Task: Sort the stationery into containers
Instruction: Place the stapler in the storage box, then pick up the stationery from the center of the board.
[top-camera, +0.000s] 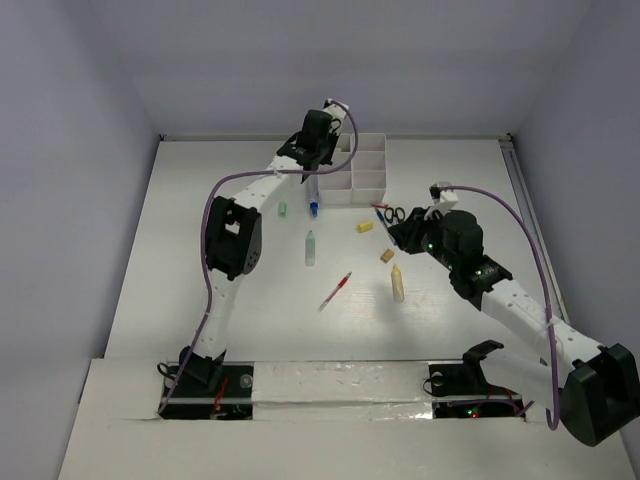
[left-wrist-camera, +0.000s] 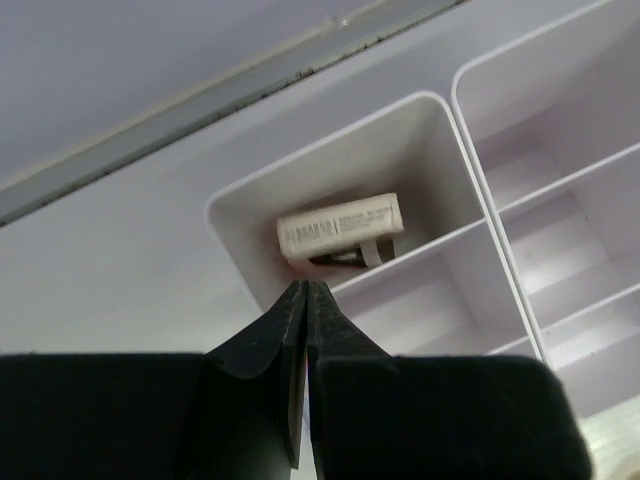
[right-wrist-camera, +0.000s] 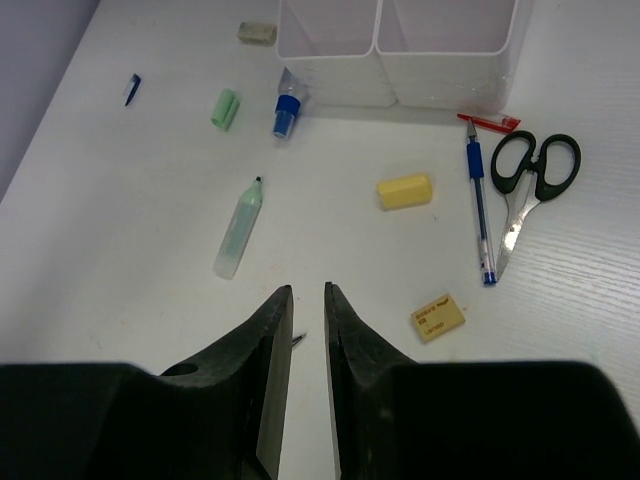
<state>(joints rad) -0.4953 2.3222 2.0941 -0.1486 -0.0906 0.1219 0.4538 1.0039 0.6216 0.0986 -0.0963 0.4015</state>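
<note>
The white six-compartment tray (top-camera: 368, 168) stands at the back centre. My left gripper (top-camera: 323, 152) hovers over its far left corner, shut and empty (left-wrist-camera: 305, 287). A white eraser (left-wrist-camera: 340, 230) lies in the compartment below it. My right gripper (top-camera: 398, 236) is over the table with its jaws slightly parted and empty (right-wrist-camera: 308, 290). Ahead of it lie a pale-green marker (right-wrist-camera: 238, 230), a yellow eraser (right-wrist-camera: 404, 190), a beige eraser (right-wrist-camera: 440, 316), a blue pen (right-wrist-camera: 480, 215) and black scissors (right-wrist-camera: 530, 180). A red pen (top-camera: 336, 291) and a cream marker (top-camera: 397, 283) lie nearer the front.
A blue-capped tube (right-wrist-camera: 288, 108) lies along the tray's (right-wrist-camera: 400, 60) left wall. A small green cap (right-wrist-camera: 226, 108), another eraser (right-wrist-camera: 257, 32) and a tiny blue piece (right-wrist-camera: 132, 88) lie to its left. A red piece (right-wrist-camera: 490, 121) lies by the pen's top.
</note>
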